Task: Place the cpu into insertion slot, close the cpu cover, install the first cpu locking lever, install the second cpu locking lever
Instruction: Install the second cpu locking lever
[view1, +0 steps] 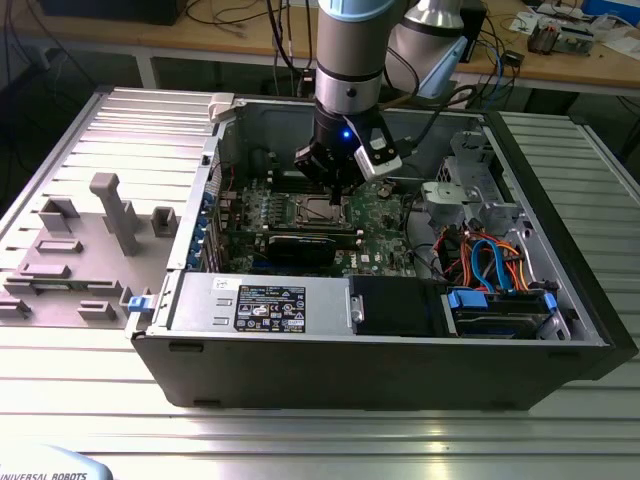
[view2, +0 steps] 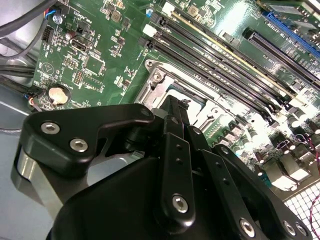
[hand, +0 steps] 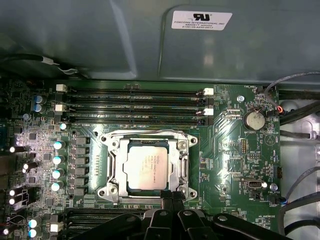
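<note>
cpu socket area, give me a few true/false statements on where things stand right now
1. The cpu sits in the insertion slot. True.
2. The cpu cover lies flat around the chip, framing its silver top. True.
3. The gripper hangs far from the socket, over the drive bay with blue cables. False: in the first wrist view its tips are at the socket's edge, and in the exterior view it is right above the socket.
4. The coin battery lies on the green board beside the memory slots. True.
5. The cpu rests on the grey fixture plate outside the case. False: it is inside the socket.
</note>
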